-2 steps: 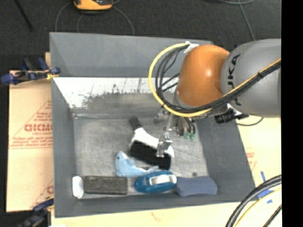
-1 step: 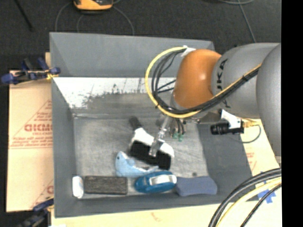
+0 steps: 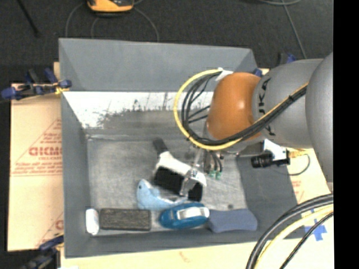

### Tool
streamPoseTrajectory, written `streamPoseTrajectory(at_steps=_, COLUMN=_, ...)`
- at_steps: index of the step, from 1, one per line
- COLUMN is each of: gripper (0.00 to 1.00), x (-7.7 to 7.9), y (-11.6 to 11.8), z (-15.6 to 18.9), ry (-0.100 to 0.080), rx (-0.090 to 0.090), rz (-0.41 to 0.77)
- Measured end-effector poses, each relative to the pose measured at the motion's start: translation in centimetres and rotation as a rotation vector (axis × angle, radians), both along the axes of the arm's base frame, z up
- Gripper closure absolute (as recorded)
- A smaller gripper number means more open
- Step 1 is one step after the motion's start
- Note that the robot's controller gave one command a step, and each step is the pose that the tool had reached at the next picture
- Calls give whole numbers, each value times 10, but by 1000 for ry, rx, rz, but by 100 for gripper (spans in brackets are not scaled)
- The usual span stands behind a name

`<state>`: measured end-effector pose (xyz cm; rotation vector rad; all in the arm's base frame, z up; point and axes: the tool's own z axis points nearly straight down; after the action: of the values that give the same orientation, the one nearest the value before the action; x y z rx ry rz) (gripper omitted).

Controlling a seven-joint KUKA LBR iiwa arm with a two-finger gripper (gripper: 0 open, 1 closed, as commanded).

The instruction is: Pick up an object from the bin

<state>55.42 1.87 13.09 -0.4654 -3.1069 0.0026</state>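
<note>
We see the end effector [image 3: 193, 179] down on a black-and-white object [image 3: 167, 176] mid-floor of the bin [image 3: 109, 161]; its spread we cannot tell.

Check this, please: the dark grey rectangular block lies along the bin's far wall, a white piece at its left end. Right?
Not quite. The camera view shows the dark grey rectangular block along the near wall of the bin, not the far one. The white piece is at its left end, as you say.
</note>
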Motion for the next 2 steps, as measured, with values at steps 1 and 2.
streamPoseTrajectory(at_steps=1, gripper=0, x=8, y=7, z=-42, ry=-4, rx=3, rz=-240)
streamPoseTrajectory(at_steps=2, gripper=100, x=6, y=7, z=-56, ry=-18, rx=-2, rz=-144)
